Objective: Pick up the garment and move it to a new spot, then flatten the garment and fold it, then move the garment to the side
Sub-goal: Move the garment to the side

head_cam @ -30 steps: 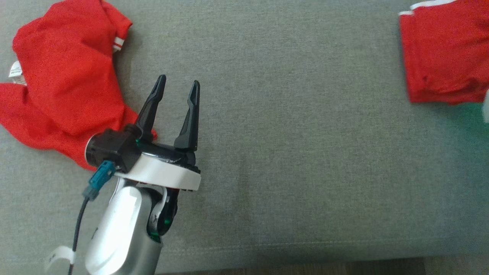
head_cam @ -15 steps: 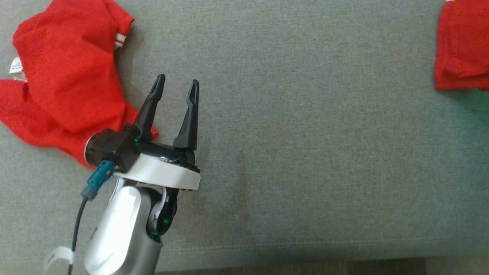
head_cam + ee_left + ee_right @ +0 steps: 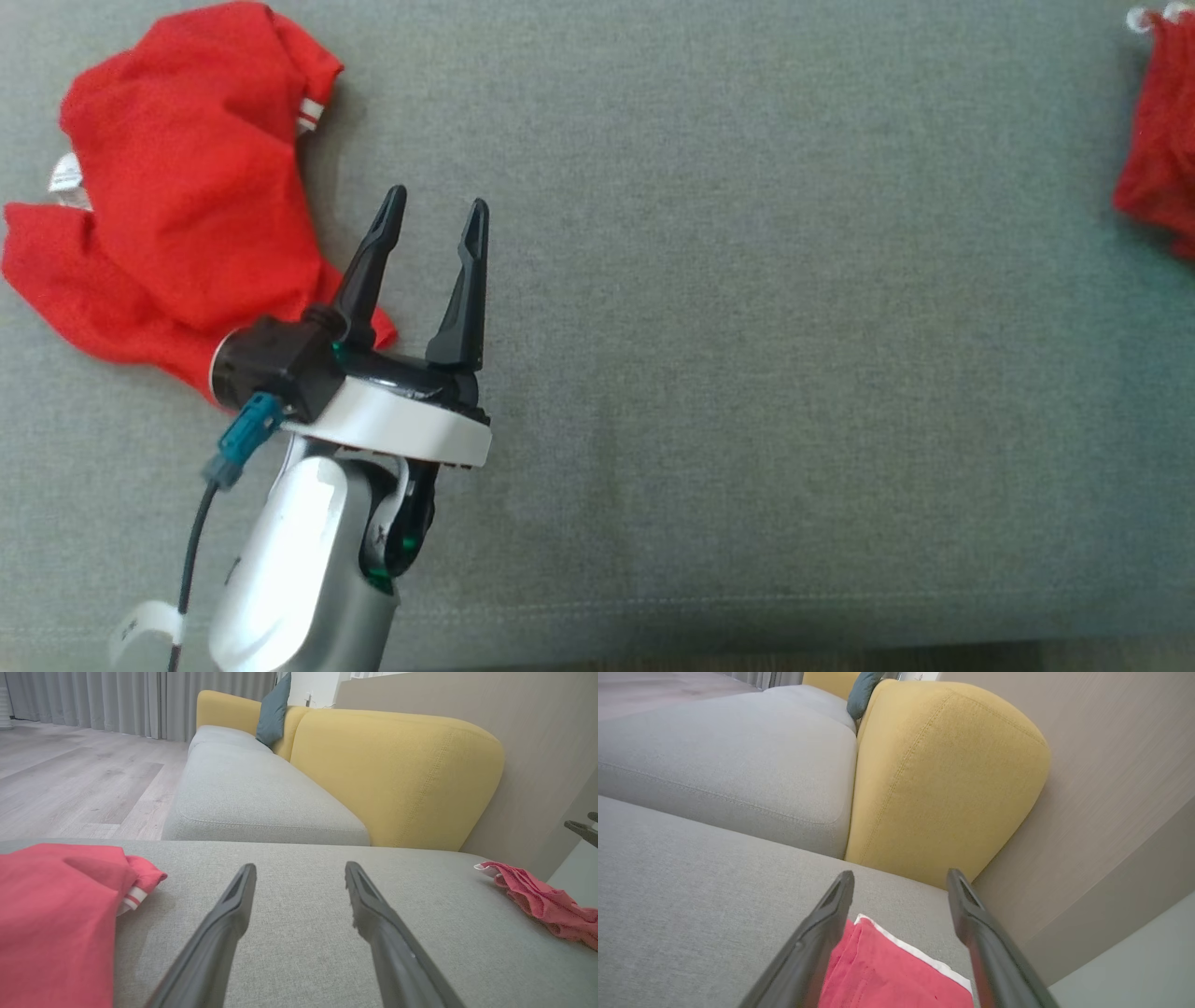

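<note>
Right gripper (image 3: 901, 874) stood spread and empty over the folded garment (image 3: 887, 970). Left gripper (image 3: 437, 198) stood spread, idle beside a crumpled shirt (image 3: 177, 187). Best withdrawn straight upward, lest fingers dragged the fold.

Bare grey cushion (image 3: 747, 373) lies open between a crumpled shirt (image 3: 177, 196) at left and red cloth (image 3: 1158, 177), apparently folded, at right; a yellow backrest (image 3: 397, 774) stands beyond.
</note>
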### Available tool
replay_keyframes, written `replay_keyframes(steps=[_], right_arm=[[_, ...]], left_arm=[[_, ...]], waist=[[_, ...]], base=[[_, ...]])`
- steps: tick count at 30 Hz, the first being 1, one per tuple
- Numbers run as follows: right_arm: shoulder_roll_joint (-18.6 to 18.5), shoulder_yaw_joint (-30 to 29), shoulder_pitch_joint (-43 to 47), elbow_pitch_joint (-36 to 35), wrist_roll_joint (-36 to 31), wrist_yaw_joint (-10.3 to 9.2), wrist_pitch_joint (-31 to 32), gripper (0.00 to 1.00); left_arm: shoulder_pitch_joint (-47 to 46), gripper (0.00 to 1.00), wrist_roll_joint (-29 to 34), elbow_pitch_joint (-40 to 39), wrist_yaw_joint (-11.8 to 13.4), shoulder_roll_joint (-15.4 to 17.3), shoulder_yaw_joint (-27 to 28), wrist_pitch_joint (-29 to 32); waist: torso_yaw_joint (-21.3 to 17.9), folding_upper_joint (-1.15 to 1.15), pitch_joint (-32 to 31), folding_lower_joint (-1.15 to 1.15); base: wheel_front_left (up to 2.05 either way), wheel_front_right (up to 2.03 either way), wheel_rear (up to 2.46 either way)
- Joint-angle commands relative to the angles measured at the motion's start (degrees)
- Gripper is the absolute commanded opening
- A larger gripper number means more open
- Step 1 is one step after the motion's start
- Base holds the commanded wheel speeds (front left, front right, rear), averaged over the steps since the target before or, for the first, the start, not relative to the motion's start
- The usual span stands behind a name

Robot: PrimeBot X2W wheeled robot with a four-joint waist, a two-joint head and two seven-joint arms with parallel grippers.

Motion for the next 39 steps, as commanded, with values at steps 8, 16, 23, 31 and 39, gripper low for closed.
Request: replay_keyframes(steps=[8, 16, 23, 31, 39], right_arm=[[6.3, 4.3, 3.2, -6.0, 0.9, 0.37, -5.2, 1.00], [16.4, 9.4, 9.7, -7.5, 2.6, 0.37, -10.2, 1.00], [19.9, 11.9, 17.8, -8.4, 4.2, 0.37, -13.3, 1.00], [20.1, 13.8, 25.8, -9.2, 11.3, 0.37, -15.4, 1.00], [20.1, 13.7, 28.8, -9.7, 13.6, 0.37, -16.1, 1.00]], left_arm=[[0.6, 1.00, -0.9, -1.4, 0.7, 0.3, 1.6, -0.7], [3.9, 1.00, -0.8, -1.8, 1.8, 0.3, 3.3, -0.7], [7.3, 1.00, -0.7, -1.2, 1.9, 0.3, 4.1, -0.7], [11.5, 1.00, -1.0, -0.4, 2.2, 0.3, 3.9, -0.7], [13.0, 1.00, -1.2, -1.6, 3.1, 0.3, 3.3, -0.7]], waist=[[0.3, 0.00, -5.5, 0.00], [-0.2, 0.00, -11.6, 0.00], [-0.5, 0.00, -15.6, 0.00], [-0.5, 0.00, -18.7, 0.00], [-0.5, 0.00, -19.5, 0.00]], base=[[0.00, 0.00, 0.00], [0.00, 0.00, 0.00], [0.00, 0.00, 0.00], [0.00, 0.00, 0.00], [0.00, 0.00, 0.00]])
